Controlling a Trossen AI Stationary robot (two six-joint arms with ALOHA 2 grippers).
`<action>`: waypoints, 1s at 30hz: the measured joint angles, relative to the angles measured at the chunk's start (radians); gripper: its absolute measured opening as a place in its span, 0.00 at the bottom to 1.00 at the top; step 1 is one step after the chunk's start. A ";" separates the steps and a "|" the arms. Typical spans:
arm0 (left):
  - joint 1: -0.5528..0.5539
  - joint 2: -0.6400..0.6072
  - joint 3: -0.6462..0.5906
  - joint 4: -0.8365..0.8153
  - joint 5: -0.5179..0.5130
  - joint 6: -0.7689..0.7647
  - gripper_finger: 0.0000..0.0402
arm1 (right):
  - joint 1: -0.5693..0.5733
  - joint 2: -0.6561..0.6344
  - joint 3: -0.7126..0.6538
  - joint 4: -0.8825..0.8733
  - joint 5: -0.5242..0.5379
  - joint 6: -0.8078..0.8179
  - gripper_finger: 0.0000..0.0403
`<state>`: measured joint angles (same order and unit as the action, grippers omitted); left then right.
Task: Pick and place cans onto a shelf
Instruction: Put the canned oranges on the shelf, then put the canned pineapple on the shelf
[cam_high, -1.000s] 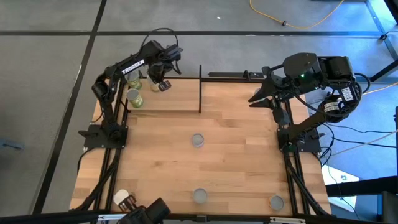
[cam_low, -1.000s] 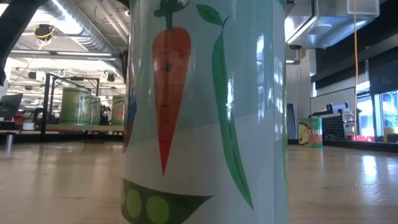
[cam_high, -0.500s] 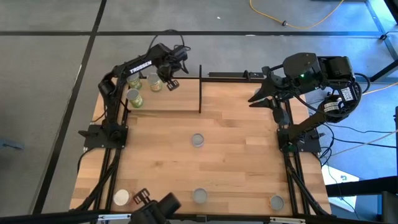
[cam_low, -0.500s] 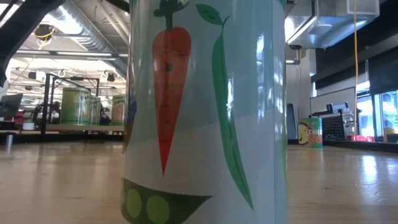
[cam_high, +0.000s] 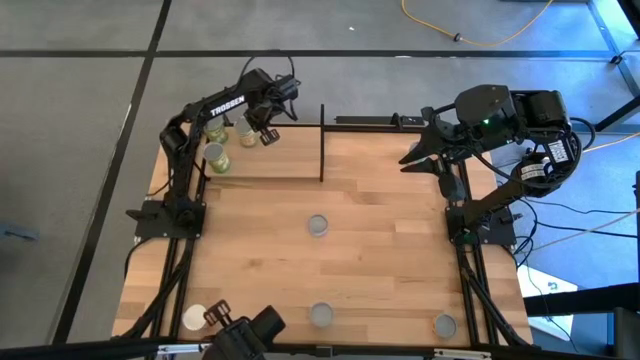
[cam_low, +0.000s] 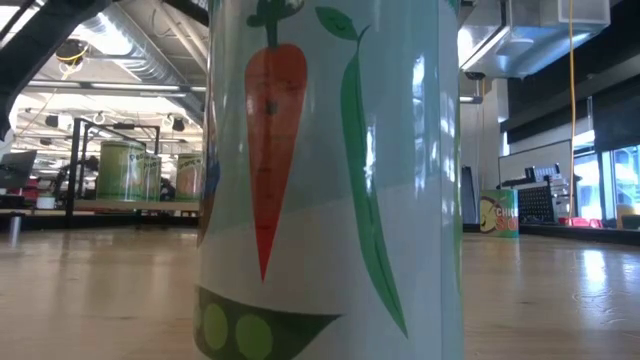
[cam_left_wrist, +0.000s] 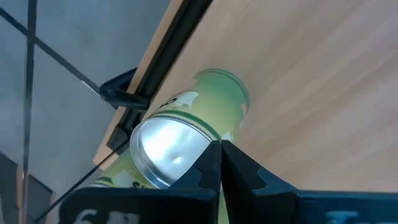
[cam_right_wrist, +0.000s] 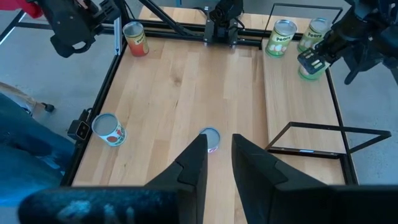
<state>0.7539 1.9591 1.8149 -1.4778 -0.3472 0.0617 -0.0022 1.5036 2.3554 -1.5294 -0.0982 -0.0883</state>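
Evidently we were at the placing end of a cycle. The left tool (cam_high: 262, 132) hung over the shelf (cam_high: 280, 165), which sat in the far-left corner of the table (cam_high: 380, 260). Its fingers were pressed together with nothing between them. A green can (cam_left_wrist: 186, 124) stood upright on the shelf board just beside the fingertips, apart from them as far as we could tell. Two more cans (cam_high: 215, 158) stood on the same board towards the left edge, so we counted three shelved.

Five cans were not yet shelved: a centre can (cam_high: 318, 225), a middle can (cam_high: 321, 315) at the near edge, a corner can (cam_high: 444, 325) near-right, a white-topped can (cam_high: 194, 318) near-left, and another can far-right. The right tool (cam_right_wrist: 219, 152) waited above the far-right corner, fingers slightly apart and empty.

We judged this can as set down and the next pick as not yet begun. The next move called for the left tool to rise straight up, clear of the shelf's black rods and the three tins crowded under it. It would then need to spread its fingers wider than a tin before dropping over the centre can, which was probably the easiest reach.
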 joint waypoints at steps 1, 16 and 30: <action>0.002 0.000 0.000 0.001 -0.001 -0.003 0.00 | 0.000 0.000 0.000 0.000 0.000 0.000 0.19; -0.046 -0.054 0.040 -0.006 0.115 -0.025 0.00 | 0.000 0.000 0.000 -0.026 0.000 -0.002 0.19; -0.370 -0.331 0.135 -0.038 0.388 -0.051 0.00 | -0.001 -0.001 -0.034 -0.041 0.088 0.132 0.19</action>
<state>0.3838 1.6285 1.9495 -1.5161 0.0410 0.0106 -0.0029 1.5028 2.3218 -1.5702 -0.0106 0.0440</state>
